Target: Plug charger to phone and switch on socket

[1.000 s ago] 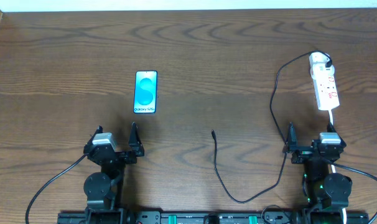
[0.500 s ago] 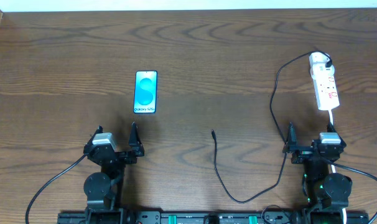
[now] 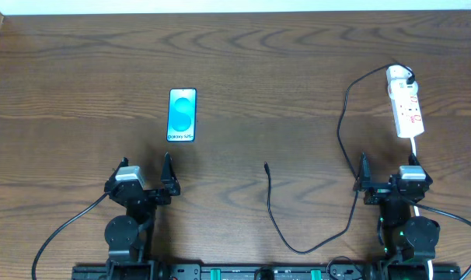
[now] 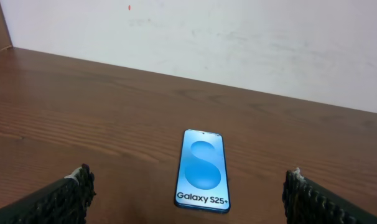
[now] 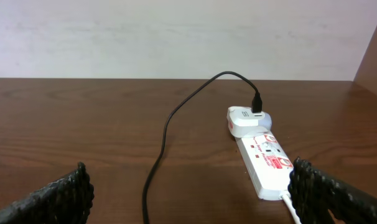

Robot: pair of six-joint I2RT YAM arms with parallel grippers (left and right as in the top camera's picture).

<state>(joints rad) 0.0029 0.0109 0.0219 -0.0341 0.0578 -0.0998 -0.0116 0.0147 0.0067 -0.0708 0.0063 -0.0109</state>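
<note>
The phone [image 3: 182, 115] lies flat on the wooden table, blue screen up, reading "Galaxy S25+"; it also shows in the left wrist view [image 4: 203, 170]. The charger's black cable [image 3: 343, 128] runs from its white plug [image 3: 397, 75], seated in the far end of the white socket strip [image 3: 407, 110], down in a loop to its free connector tip [image 3: 266, 165] mid-table. My left gripper [image 3: 144, 169] is open and empty, just short of the phone. My right gripper [image 3: 387, 169] is open and empty, short of the socket [image 5: 266, 162], with the cable [image 5: 165, 130] between its fingers' line of view.
The socket's white cord [image 3: 416, 149] runs back toward the right arm's base. A pale wall [image 4: 238, 37] stands behind the table's far edge. A wooden side panel [image 5: 372, 56] rises at the right.
</note>
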